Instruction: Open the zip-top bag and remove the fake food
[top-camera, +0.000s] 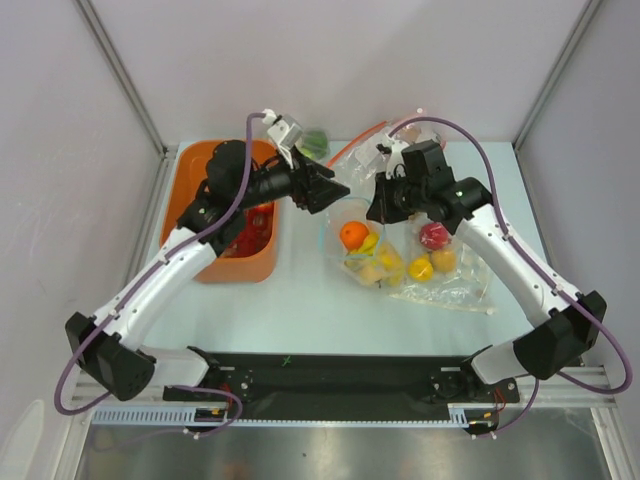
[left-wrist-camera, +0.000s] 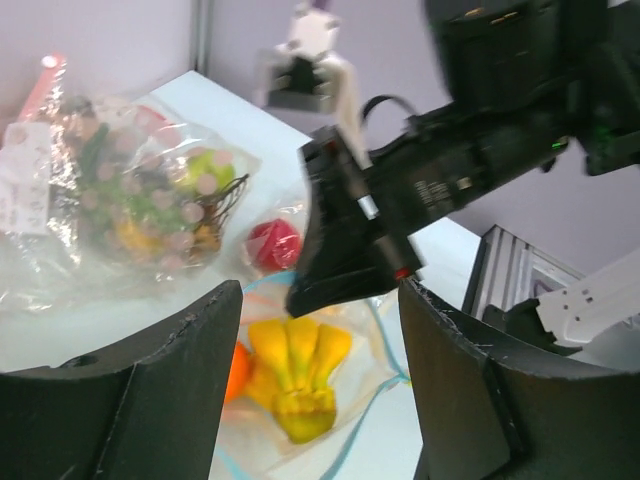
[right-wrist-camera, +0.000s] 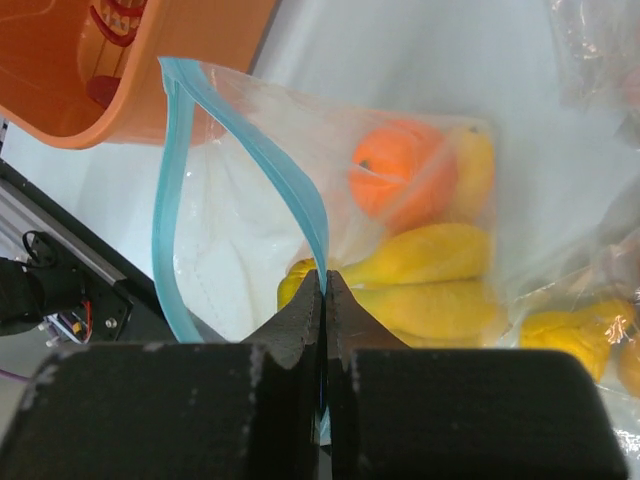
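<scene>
Nothing legible anywhere. Faint white print on the black right arm, at two o'clock in the left wrist view, too blurred to read; white label at nine o'clock, likewise unreadable.

Three bags, one bin, two claws

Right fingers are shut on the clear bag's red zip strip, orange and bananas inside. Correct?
No. In the right wrist view the zip strip is teal-blue, not red; right fingers are shut on it, round orange and yellow banana bunch inside the clear plastic bag.
</scene>
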